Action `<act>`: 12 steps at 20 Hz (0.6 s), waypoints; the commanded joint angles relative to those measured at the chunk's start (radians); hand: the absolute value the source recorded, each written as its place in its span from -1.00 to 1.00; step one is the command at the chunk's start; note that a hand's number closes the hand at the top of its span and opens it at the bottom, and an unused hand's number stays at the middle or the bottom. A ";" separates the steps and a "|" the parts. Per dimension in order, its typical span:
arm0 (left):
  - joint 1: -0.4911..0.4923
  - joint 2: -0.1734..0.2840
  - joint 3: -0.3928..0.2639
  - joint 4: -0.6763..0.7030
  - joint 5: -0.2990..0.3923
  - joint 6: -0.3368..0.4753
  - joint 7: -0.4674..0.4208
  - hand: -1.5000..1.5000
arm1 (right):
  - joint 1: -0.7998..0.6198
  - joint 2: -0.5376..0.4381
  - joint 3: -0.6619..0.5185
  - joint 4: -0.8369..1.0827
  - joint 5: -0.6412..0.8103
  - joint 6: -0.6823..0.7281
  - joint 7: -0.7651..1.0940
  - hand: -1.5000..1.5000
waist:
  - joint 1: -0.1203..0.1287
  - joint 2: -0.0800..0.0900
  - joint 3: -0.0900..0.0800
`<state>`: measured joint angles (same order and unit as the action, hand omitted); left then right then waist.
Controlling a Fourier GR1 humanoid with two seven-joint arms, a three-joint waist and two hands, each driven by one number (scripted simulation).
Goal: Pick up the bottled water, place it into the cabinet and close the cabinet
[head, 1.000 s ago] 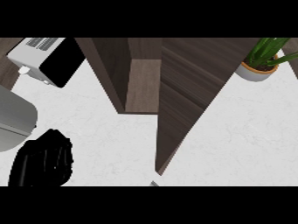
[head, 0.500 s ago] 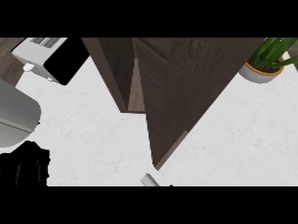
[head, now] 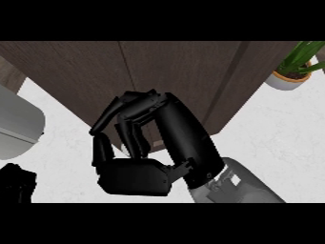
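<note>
Now your right hand, fingers curled and holding nothing, sits at the shut cabinet at twelve o'clock; task looks finished, so withdraw.

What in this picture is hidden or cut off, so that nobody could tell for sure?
- Bottled water: not seen anywhere in the head view; whether it is behind the cabinet doors cannot be told.
- Right hand: its curled fingers cover part of the cabinet front, and whether they touch it is unclear.
- Left hand: cut off by the lower left edge, fingers unreadable.
- Potted plant: leaves cut off at the top right.
</note>
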<state>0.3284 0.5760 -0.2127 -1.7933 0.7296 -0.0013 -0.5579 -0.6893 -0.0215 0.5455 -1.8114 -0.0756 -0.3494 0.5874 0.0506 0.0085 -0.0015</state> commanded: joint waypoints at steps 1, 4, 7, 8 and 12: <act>0.075 0.023 0.053 -0.017 0.029 -0.046 -0.012 1.00 | -0.026 0.020 -0.133 0.184 -0.148 0.111 -0.090 1.00 | -0.014 -0.002 0.002; 0.078 0.035 0.076 0.022 0.035 -0.111 -0.028 1.00 | -0.131 0.021 -0.218 0.383 -0.195 0.180 -0.182 1.00 | -0.012 -0.001 0.001; 0.073 0.031 0.078 -0.033 0.025 -0.064 0.015 1.00 | -0.164 0.007 -0.290 0.568 -0.194 0.256 -0.313 1.00 | -0.014 0.001 0.002; 0.044 0.015 0.089 -0.008 0.025 -0.055 0.025 1.00 | -0.175 -0.016 -0.301 0.566 -0.197 0.297 -0.305 1.00 | -0.028 -0.003 0.002; 0.067 0.022 0.091 0.006 0.016 -0.096 -0.009 1.00 | -0.179 -0.063 -0.358 0.695 -0.211 0.352 -0.394 1.00 | -0.011 0.004 0.001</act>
<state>0.3790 0.5908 -0.1402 -1.8022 0.7460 -0.0651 -0.5508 -0.8541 -0.0030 0.2987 -1.2992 -0.2887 -0.0333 0.2621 0.0456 -0.0189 -0.0071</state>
